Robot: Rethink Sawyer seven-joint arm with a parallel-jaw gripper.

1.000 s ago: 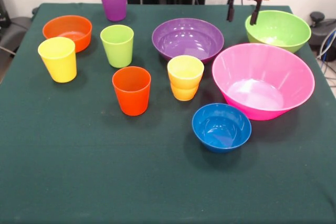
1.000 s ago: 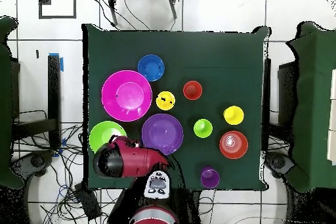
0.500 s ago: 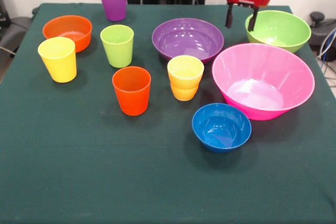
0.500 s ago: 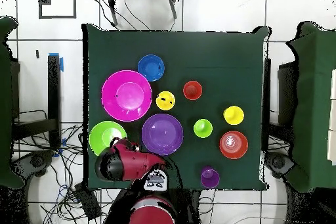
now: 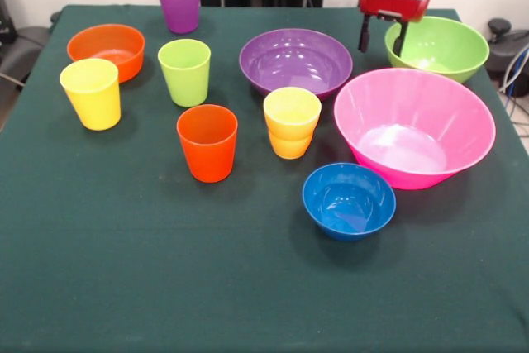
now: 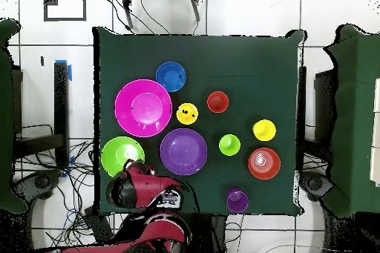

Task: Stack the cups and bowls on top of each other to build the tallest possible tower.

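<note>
Since 1 s ago the end effector [image 5: 382, 39] has shifted a bit toward the lime green bowl [image 5: 438, 45] and sits slightly lower; cups and bowls unmoved. No readable labels or writing anywhere.

Counter [image 5: 165, 287] w/ dark green cloth, front view: pink bowl [image 5: 413, 126] at about 3 o'clock from centre, blue bowl [image 5: 348, 200] just beside it at 5, apart. Purple bowl [image 5: 295, 60] at 12, lime green bowl at 1–2. Yellow-orange cups [image 5: 291, 121] (one nested in another) near centre, orange-red cup [image 5: 207, 142] at 9 of them. Lime green cup [image 5: 184, 71], yellow cup [image 5: 91, 93], orange bowl [image 5: 106, 49] at 10; purple cup [image 5: 178, 2] at 11.

End effector: fingers parted, empty, tips between the purple and lime green bowls, near the lime green rim; contact unclear.
</note>
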